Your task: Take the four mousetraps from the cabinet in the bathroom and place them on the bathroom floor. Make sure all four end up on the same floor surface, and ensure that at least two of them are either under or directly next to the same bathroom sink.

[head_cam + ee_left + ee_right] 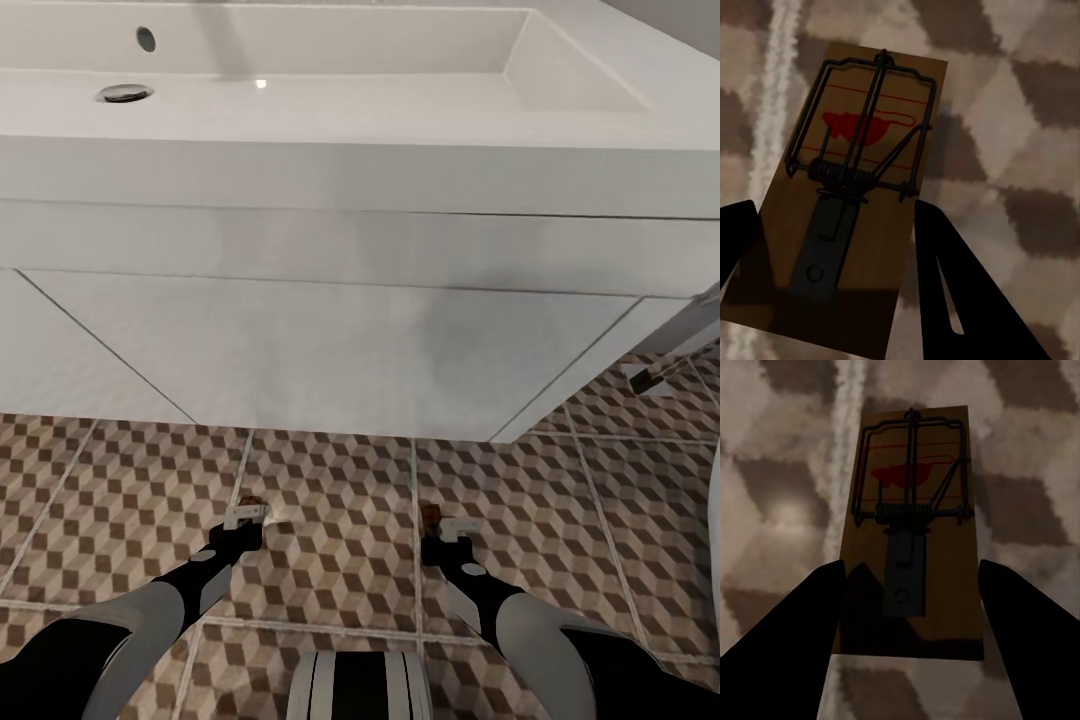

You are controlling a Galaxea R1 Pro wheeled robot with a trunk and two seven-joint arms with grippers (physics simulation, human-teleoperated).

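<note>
- Left wrist view: a trap (859, 187), a brown board with a dark wire spring and a red mouse print, sits between the left jaws' two dark fingers (960, 292), its near end in their shadow; the jaws look clamped on its sides.
- Right wrist view: a second trap (911, 536) of the same make lies between the right jaws' fingers (1027, 637), which stand close at its long edges; contact cannot be told for certain.
- Head view: left gripper (246, 516) and right gripper (447, 528) hang low over the floor (330, 520), a brown tip showing at each, just before the front of the vanity.
- Sink (330, 70), white, with drain, tops the white vanity (320, 340).
- Cube-patterned tiles lie under both traps, a pale grout line beside each.
</note>
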